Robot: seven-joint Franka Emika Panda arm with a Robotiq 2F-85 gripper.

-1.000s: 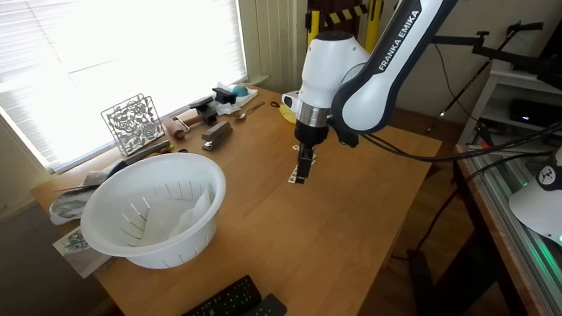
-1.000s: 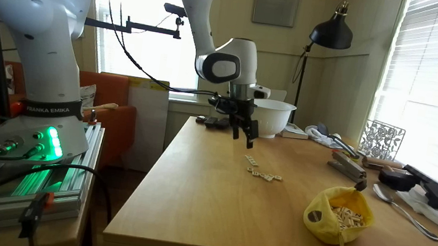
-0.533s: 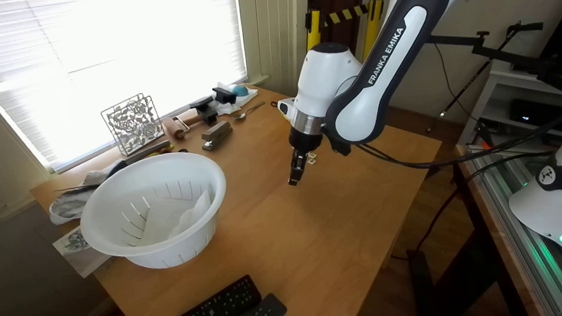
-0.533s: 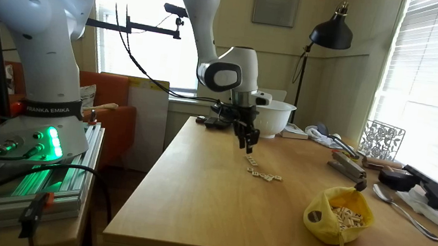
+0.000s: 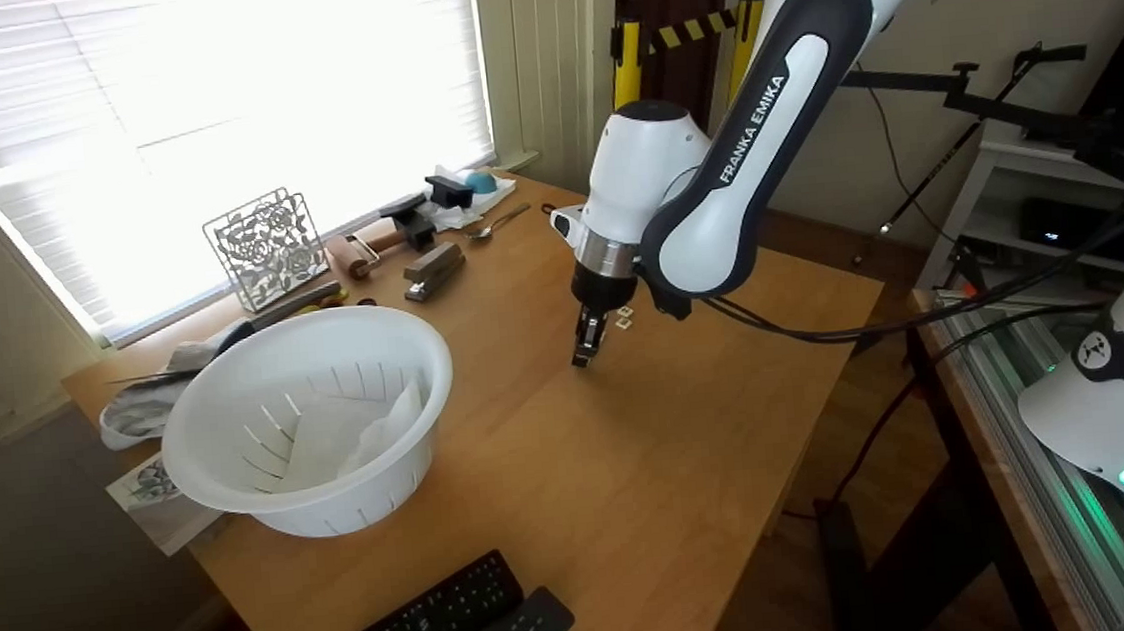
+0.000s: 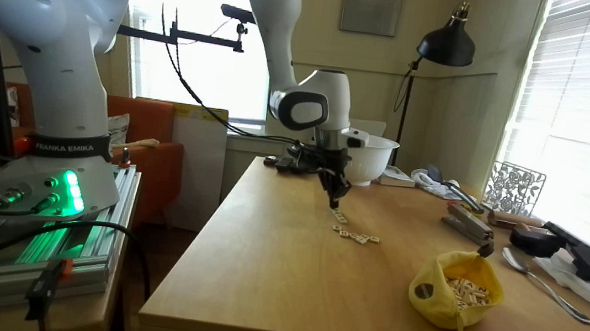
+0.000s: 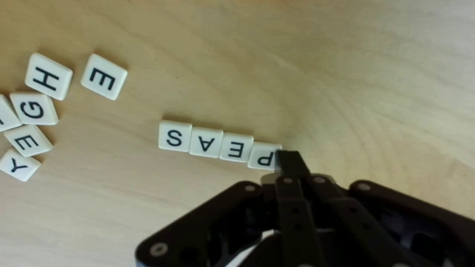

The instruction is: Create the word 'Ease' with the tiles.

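Observation:
In the wrist view a row of pale tiles reads S, A, E and P, the P at the end closest to my gripper. My gripper is shut with no tile between its fingertips; it covers the edge of the P tile, and I cannot tell whether it touches it. Apart from the row lie an E tile, an H tile, a G tile, another E tile and a Y tile. One more tile is cut off by the left edge.
A yellow pouch full of tiles stands on the table in an exterior view, near a spoon. Elsewhere on the table are a white bowl, a stapler and a black remote.
My gripper has come down toward the P end of the row. Its jaws, wide apart a second ago, have come together. The tiles look unmoved.

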